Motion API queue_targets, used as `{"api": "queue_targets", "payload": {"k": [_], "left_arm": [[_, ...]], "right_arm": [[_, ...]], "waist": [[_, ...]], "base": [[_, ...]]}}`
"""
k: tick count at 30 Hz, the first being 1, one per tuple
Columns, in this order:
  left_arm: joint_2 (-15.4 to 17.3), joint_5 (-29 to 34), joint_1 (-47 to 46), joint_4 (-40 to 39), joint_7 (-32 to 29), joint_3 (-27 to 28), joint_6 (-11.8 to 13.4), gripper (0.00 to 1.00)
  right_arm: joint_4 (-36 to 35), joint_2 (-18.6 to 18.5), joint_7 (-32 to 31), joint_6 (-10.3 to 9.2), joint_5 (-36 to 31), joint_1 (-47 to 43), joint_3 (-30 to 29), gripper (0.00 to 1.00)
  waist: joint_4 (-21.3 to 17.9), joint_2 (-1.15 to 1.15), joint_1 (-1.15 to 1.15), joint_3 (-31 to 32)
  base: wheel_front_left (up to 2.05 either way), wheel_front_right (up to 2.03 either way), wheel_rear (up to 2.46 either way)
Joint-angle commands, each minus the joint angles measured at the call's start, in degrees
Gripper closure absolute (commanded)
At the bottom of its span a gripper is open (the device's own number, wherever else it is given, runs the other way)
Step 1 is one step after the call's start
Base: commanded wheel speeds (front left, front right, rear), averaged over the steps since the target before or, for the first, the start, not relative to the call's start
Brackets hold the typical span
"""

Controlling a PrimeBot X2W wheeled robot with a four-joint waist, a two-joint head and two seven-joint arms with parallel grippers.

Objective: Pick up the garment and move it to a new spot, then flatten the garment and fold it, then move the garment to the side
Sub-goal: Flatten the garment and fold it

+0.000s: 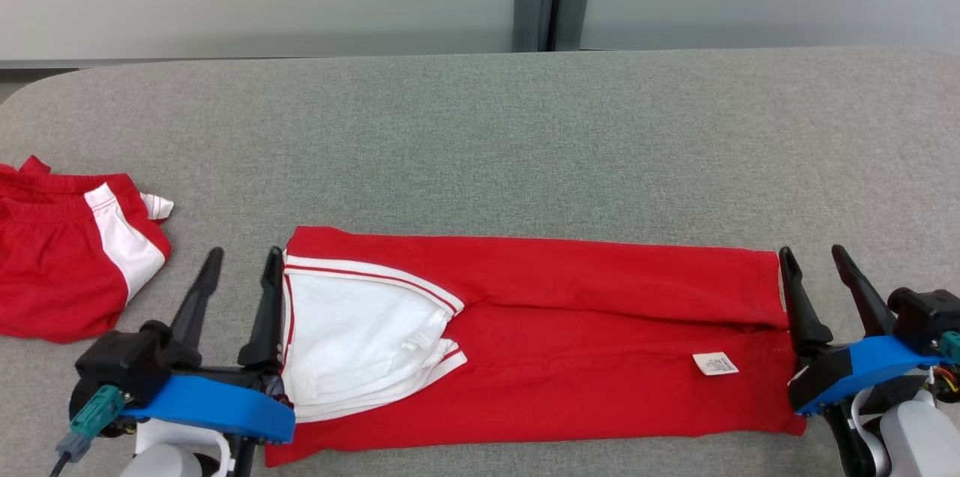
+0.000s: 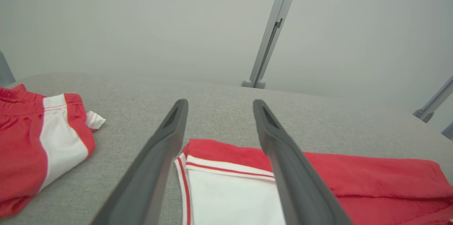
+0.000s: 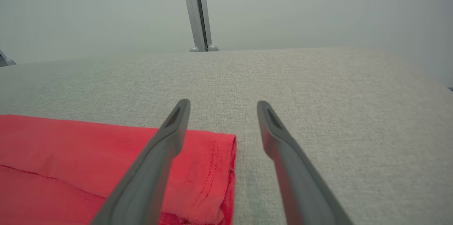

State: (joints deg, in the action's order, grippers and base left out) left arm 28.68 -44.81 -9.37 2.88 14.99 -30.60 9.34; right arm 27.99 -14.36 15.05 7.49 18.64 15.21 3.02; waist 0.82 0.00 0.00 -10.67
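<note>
Mid-fold: garment [image 1: 585,327] lies in a long strip, left gripper [image 1: 245,253] and right gripper [image 1: 811,252] spread and empty (one per end); next, I judge, carry one end across

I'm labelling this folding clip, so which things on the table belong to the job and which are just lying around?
In the job: long red garment; left gripper, open at its white-panelled end; right gripper, open at the other end.
Lying about: bunched red-and-white garment, apart at the far left.
</note>
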Motion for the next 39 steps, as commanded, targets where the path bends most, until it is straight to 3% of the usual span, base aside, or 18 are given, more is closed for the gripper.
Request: {"api": "queue_targets", "payload": {"k": [1, 8, 13, 23, 24, 25, 26, 32, 39], "left_arm": [[-1.17, 2.63, 0.98, -0.59, 0.26, 2.90, 0.07, 0.00], [-9.20, 17.57, 5.72, -1.46, 0.27, 17.55, -0.23, 0.00], [-14.52, 25.36, 8.88, -0.80, 0.27, 25.93, -2.83, 0.00], [-21.11, 35.22, 10.18, 4.24, 0.27, 34.15, -8.61, 0.00], [-21.50, 35.96, 10.30, 4.69, 0.27, 34.51, -9.10, 0.00], [-21.78, 36.47, 10.25, 5.07, 0.27, 34.99, -9.57, 0.00], [-22.03, 36.89, 10.08, 5.52, 0.27, 35.50, -10.02, 0.00], [-23.34, 39.09, 11.06, 7.83, 0.27, 37.50, -11.77, 0.00], [-23.80, 41.10, 11.24, 10.49, 0.27, 38.40, -13.09, 0.00]], "right_arm": [[0.45, 0.25, 0.18, 0.01, 0.03, -1.12, -0.45, 0.00], [6.05, 1.53, -0.16, 0.01, 0.64, -1.25, -0.13, 0.00], [9.41, 2.83, -0.08, 0.01, 1.65, -1.66, -0.37, 0.00], [15.53, 5.48, -0.48, 0.02, 3.13, -0.73, 2.29, 0.02], [15.91, 5.78, -0.53, 0.02, 3.35, -0.71, 2.78, 0.55], [16.09, 6.08, -0.51, 0.03, 3.67, -0.63, 3.22, 0.73], [16.13, 6.34, -0.47, 0.04, 4.06, -0.59, 3.65, 1.00], [15.81, 4.92, -0.13, 0.00, 5.87, 0.21, 3.64, 1.00], [16.21, -0.11, 0.07, -0.03, 7.14, 1.77, -1.29, 1.00]], "waist": [[-0.05, 0.00, 0.00, 0.05], [0.54, 0.00, 0.00, 0.04], [0.57, 0.00, 0.00, -0.36], [0.39, 0.00, 0.00, -0.69], [0.40, 0.00, 0.00, -0.60], [0.44, 0.00, 0.00, -0.49], [0.46, 0.00, 0.00, -0.36], [-0.37, 0.00, 0.00, 0.92], [-1.69, 0.00, 0.00, 2.55]], "base": [[0.00, 0.00, 0.00], [0.00, 0.00, 0.00], [0.00, 0.00, 0.00], [0.00, 0.00, 0.00], [0.00, 0.00, 0.00], [0.00, 0.00, 0.00], [0.00, 0.00, 0.00], [0.00, 0.00, 0.00], [0.00, 0.00, 0.00]]}}
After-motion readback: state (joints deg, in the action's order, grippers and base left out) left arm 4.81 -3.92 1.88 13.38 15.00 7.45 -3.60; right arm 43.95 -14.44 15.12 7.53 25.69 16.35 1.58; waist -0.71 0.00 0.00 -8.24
